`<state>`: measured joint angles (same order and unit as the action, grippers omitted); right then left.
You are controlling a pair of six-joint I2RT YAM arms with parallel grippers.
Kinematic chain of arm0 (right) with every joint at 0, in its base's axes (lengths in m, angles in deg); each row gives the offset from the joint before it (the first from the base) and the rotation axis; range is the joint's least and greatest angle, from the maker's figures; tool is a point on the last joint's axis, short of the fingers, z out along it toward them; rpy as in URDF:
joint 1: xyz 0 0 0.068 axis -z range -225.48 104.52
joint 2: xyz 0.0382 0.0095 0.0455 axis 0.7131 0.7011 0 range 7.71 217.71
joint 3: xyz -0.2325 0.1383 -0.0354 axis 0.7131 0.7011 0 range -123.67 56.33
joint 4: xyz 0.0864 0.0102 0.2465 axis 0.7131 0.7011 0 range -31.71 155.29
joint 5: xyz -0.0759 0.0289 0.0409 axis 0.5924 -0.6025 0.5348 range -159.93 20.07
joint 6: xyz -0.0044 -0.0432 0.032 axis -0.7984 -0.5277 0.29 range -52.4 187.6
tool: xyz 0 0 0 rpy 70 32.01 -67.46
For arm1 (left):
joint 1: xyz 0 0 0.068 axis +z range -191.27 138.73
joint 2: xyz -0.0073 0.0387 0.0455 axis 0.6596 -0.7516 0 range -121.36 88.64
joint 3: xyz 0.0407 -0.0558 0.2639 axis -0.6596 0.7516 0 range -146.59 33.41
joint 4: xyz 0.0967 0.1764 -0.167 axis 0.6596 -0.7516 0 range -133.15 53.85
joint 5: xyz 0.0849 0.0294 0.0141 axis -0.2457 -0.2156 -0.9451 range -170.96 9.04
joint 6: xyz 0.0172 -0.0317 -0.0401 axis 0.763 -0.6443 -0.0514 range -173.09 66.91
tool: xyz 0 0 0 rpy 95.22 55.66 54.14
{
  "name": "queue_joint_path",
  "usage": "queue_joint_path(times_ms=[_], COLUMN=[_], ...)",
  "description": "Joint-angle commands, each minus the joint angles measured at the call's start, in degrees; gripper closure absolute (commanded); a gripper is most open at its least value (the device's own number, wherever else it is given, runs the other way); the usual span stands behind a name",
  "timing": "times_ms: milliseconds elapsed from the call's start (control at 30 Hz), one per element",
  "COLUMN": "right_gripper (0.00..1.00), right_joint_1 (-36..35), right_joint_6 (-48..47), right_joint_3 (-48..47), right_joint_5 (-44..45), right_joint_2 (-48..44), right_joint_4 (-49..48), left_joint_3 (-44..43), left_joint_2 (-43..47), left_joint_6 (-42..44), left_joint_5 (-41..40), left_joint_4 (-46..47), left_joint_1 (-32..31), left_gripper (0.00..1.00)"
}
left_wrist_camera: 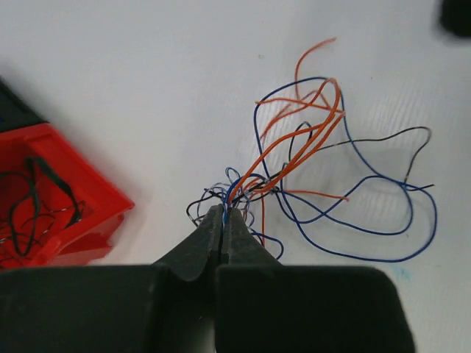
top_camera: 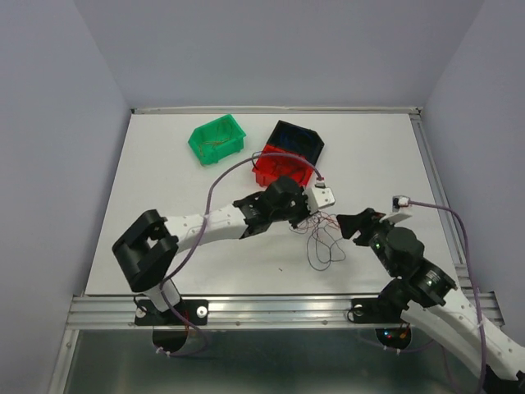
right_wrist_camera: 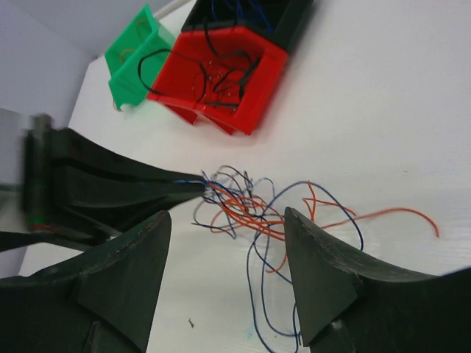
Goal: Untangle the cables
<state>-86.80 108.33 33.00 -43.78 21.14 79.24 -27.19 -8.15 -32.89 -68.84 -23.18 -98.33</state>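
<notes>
The cables (left_wrist_camera: 316, 140) are a loose tangle of hair-thin orange, dark blue and black wires hanging from my left gripper over the white table (top_camera: 164, 189). My left gripper (left_wrist_camera: 223, 215) is shut on the knot's near edge, with a blue strand pinched between its tips. The top view shows the left gripper (top_camera: 309, 217) at the bundle's left side and the cables (top_camera: 321, 238) spreading toward the front. My right gripper (right_wrist_camera: 224, 220) is open, and the tangle (right_wrist_camera: 254, 206) shows in the gap between its fingers. Whether they touch the wires I cannot tell. The right gripper (top_camera: 353, 228) is just right of the bundle.
A red bin (top_camera: 271, 168) with black wires inside stands just behind the left gripper. A dark blue bin (top_camera: 310, 141) sits behind it and a green bin (top_camera: 215, 138) to its left. The red bin (left_wrist_camera: 88, 198) is near the left jaws.
</notes>
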Motion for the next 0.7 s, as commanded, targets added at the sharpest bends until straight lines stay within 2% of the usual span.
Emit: queue_joint_path(times_ms=[0,33,100,200,300,333,433,467,600,667], right_gripper=[0.33,0.32,0.32,0.35,0.51,0.65,0.83,0.85,0.85,0.78], right_joint_1=[-0.43,-0.34,-0.34,-0.34,-0.34,-0.43,-0.34,-0.43,-0.34,-0.34], right_joint_6=[-6.09,-7.93,-9.26,-10.32,-12.07,-12.25,-10.59,-10.32,-12.42,-14.10], right_joint_3=[3.29,3.90,4.61,3.74,3.56,4.60,7.67,8.47,13.39,15.76], right_joint_5=[-15.31,-20.39,-24.29,-23.35,-23.95,-24.39,-21.15,-20.88,-27.62,-33.96], right_joint_2=[9.49,11.77,19.48,29.24,33.75,34.46,30.37,28.69,18.23,13.15], right_joint_4=[-10.12,-15.27,-23.18,-30.58,-38.22,-40.44,-45.81,-46.52,-50.99,-52.23], left_joint_3=[2.06,3.11,4.08,5.75,6.98,7.51,8.13,8.13,7.78,7.34], left_joint_2=[13.19,14.95,20.40,26.19,29.90,30.87,31.58,31.58,31.23,30.97], left_joint_6=[0.10,0.01,-0.34,-1.22,-1.49,-1.75,-2.19,-2.62,-3.68,-3.86], left_joint_5=[-3.24,-3.85,-3.51,-1.49,1.85,3.51,4.49,4.84,6.86,7.83], left_joint_4=[0.92,0.48,-0.05,-0.05,0.38,0.65,1.27,1.27,1.09,0.65], left_joint_1=[-0.34,0.01,0.63,1.95,3.09,3.44,4.23,4.50,5.99,6.52], left_gripper=[1.00,1.00,1.00,1.00,1.00,1.00,1.00,1.00,1.00,1.00])
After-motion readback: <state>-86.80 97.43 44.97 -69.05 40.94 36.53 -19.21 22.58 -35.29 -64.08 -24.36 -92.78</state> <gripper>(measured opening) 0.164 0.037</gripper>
